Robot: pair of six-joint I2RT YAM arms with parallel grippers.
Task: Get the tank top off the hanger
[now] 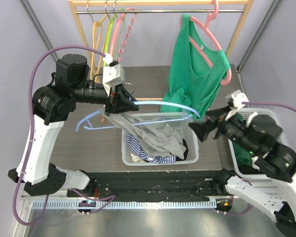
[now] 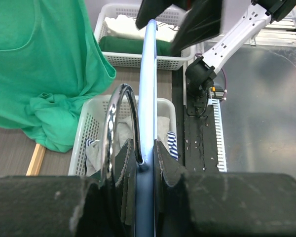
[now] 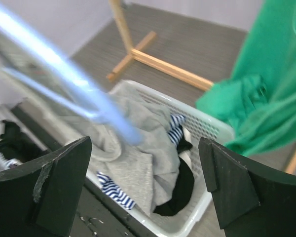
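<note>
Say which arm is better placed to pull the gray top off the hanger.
Probably right: the right claw is open near the gray top; the left claw is clamped on the blue hanger.

Two arms, left arm (image 1: 38, 143) and right arm (image 1: 256, 193): white shell links, black cylindrical motor joints, black bases. A purple cable (image 1: 74, 47) loops along each. White camera block (image 1: 113, 75) at left wrist. Right gripper (image 3: 145, 168): matte black wedge fingers (image 3: 49, 190), edges scuffed.

The light blue plastic hanger (image 3: 64, 74) was seen blurred; the green fabric tank top (image 2: 39, 59) was cut off.
</note>
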